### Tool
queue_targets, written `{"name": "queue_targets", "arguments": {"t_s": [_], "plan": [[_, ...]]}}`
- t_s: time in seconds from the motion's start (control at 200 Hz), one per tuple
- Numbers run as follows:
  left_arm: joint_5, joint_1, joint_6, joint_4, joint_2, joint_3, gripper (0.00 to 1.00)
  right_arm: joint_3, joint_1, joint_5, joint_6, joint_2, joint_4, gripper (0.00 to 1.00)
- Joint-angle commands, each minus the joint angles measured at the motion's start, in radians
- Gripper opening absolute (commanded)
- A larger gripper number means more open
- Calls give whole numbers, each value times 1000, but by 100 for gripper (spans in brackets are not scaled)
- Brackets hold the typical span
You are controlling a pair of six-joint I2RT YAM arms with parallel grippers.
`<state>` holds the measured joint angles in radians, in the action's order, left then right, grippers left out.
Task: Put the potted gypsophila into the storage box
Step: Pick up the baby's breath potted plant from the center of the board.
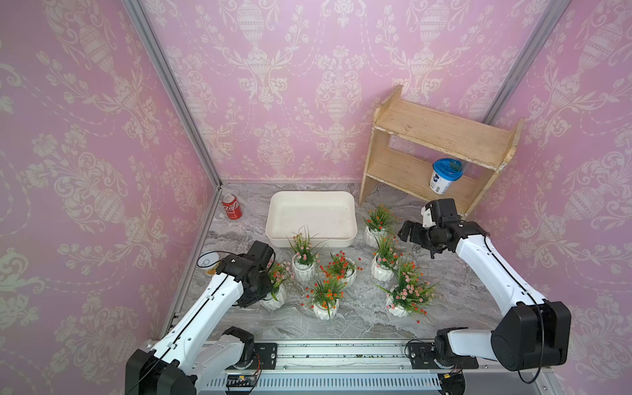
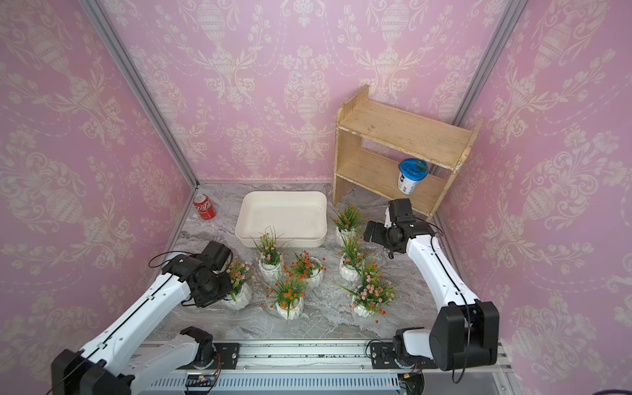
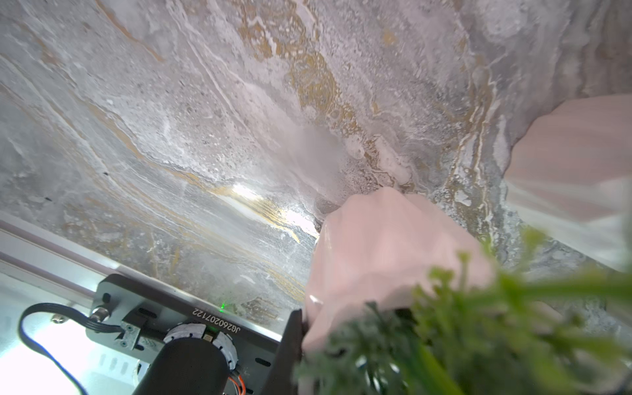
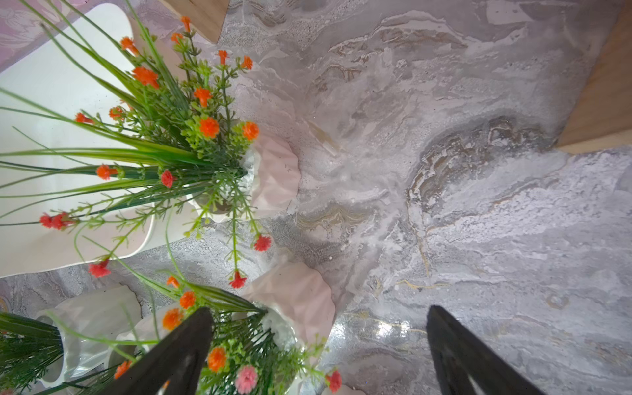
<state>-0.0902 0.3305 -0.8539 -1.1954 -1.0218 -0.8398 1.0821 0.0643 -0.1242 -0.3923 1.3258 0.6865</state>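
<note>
Closest to us rose the two black elbows, one at each end of the base rail [image 1: 342, 354]. From its elbow the left arm [image 1: 205, 307] stretched its white forearm forward and inward, with the wrist bent down over the leftmost pot [image 1: 273, 300] of the potted gypsophila. The left gripper [image 1: 268, 294] was clenched there. In the left wrist view one black finger [image 3: 289, 342] lay against the pot's ribbed outer wall and the other was lost in blurred green sprigs, so we took the grip to be on the pot's rim. The pot's base looked to rest on the marble table [image 1: 461, 290], though we could not be sure.

The right arm [image 1: 496, 270] leaned forward and inward from its own elbow, wrist turned toward the middle. It carried the right gripper [image 4: 318, 309] above the marble just beside two pots with orange and red blossoms; its jaws stood wide apart, holding nothing.

All seven pots stood on the table, clustered in front of and to the right of the storage box [image 1: 273, 236], none inside it. The box lay near the back wall, between a red can [image 1: 232, 207] and a wooden shelf [image 1: 441, 136] with a blue-lidded tub [image 1: 444, 178] on its lower tier.
</note>
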Motion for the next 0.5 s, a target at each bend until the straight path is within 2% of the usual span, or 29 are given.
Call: {"name": "queue_targets", "arguments": {"t_s": [0.0, 0.27, 0.495], "plan": [[-79, -1, 52, -87, 11, -89, 0, 3, 5, 0, 19, -25, 20, 100], [-196, -1, 143, -197, -37, -297, 0, 9, 5, -5, 21, -38, 31, 100], [-247, 0, 238, -179, -193, -564, 0, 24, 5, -11, 27, -39, 42, 100]]}}
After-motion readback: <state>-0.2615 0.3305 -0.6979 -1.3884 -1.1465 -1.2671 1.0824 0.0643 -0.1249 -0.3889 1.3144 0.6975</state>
